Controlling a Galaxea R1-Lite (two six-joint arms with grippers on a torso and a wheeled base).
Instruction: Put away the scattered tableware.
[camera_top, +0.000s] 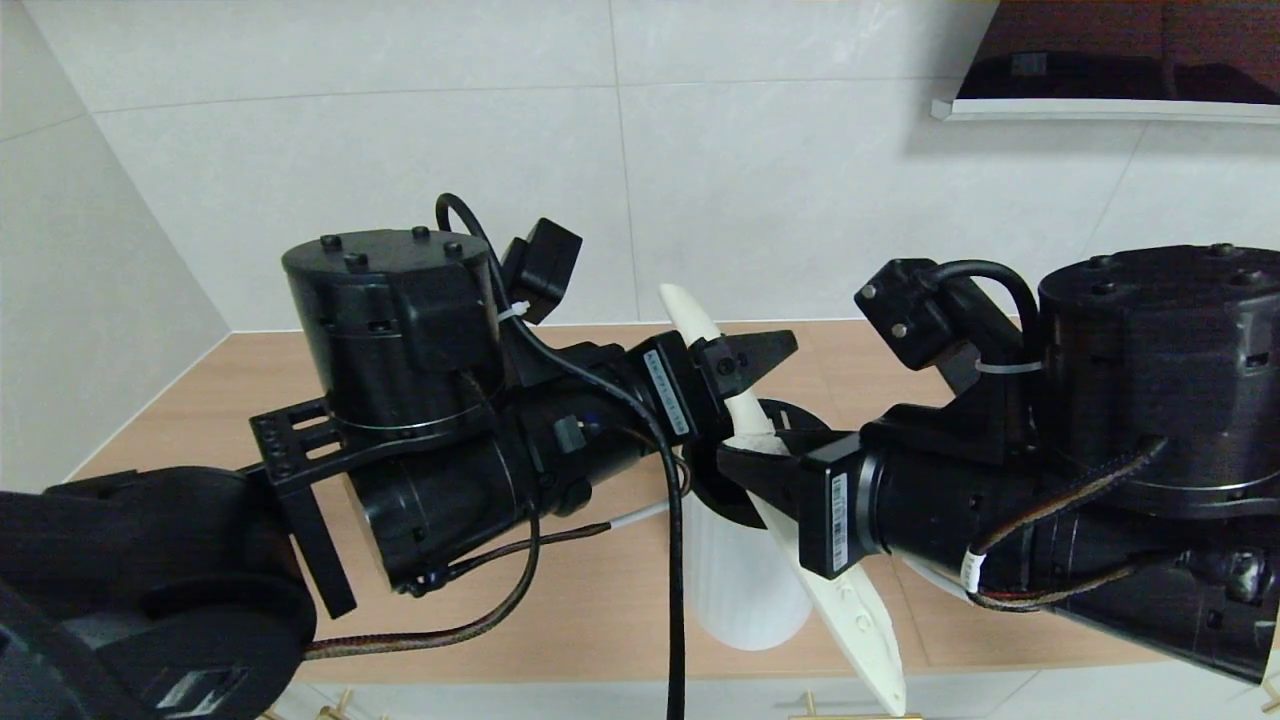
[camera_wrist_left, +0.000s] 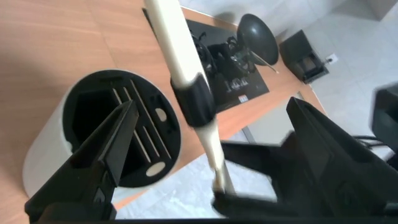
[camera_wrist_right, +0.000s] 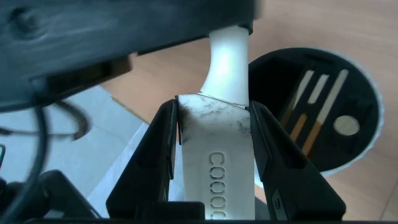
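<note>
The white plastic spatula (camera_top: 850, 610) hangs tilted in the air between the 2 grippers, its broad flat end low and toward the counter's front edge and its narrow handle end pointing up toward the wall. The right gripper (camera_wrist_right: 213, 109) has it clamped: its 2 black fingers (camera_wrist_right: 158, 149) press on both sides of the flat embossed part, with no gap showing. The left gripper (camera_wrist_left: 211, 106) stands spread wide, and the round handle, with a black band on it, passes between its 2 fingers (camera_wrist_left: 109, 152) without touching either one. In the head view the spatula crosses in front of the white cylindrical utensil holder (camera_top: 745, 590), which stands upright on the wooden counter (camera_top: 600, 600); whether the 2 touch cannot be told. The holder's black slotted insert has nothing standing in it. Behind the counter rises a wall of large pale tiles (camera_top: 400, 100), and a dark range hood (camera_top: 1100, 60) hangs at the upper right.
</note>
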